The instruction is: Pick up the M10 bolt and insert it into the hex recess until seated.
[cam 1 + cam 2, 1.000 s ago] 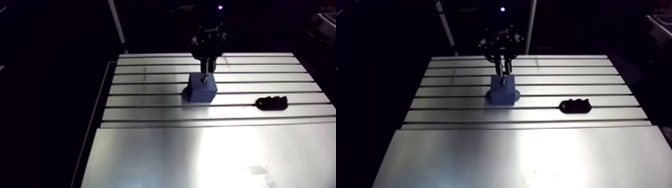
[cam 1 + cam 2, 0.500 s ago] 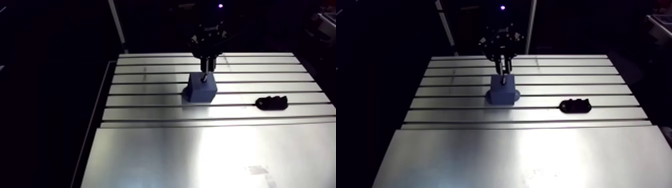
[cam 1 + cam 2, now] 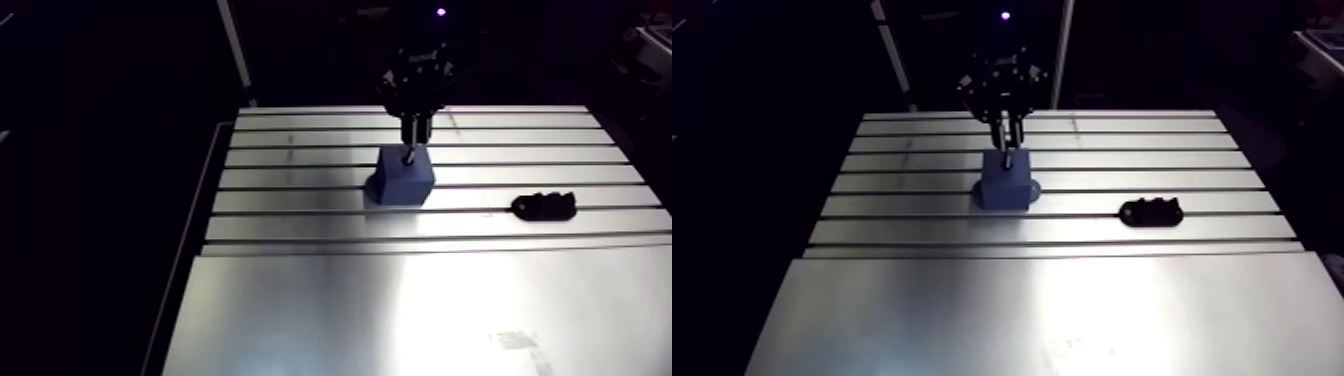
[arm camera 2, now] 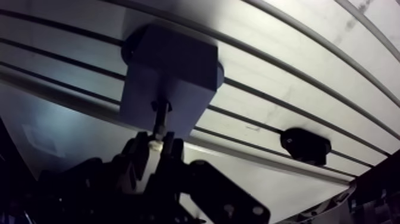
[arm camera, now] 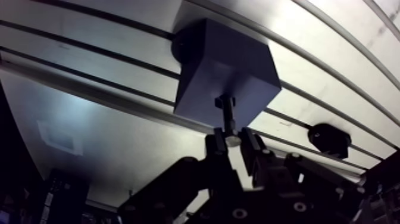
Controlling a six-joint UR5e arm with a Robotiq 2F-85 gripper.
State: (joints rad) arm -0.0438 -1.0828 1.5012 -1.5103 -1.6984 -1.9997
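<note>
Dark metal M10 bolt (image 5: 228, 112), gripped above blue square block (image 5: 226, 65).
Black two-finger gripper (image 5: 233, 139) clamped narrowly on bolt's near end; far end meets block's top face. Block stands toward far edge of slotted aluminium table (image 3: 400, 300); small black lumpy part (image 3: 543, 205) near right edge.

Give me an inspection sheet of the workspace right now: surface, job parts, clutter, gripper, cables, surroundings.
Surface: slotted table, bare metal with glare.
Job's things: bolt held with its tip at the top face of the blue block; cannot tell whether it is seated.
Clutter: black part lying on the table, apart from the block.
Grippers: gripper shut on the bolt, above the block.
Cables: nothing seen.
Surroundings: dark, with upright metal posts behind the table and some equipment at the far right.
</note>
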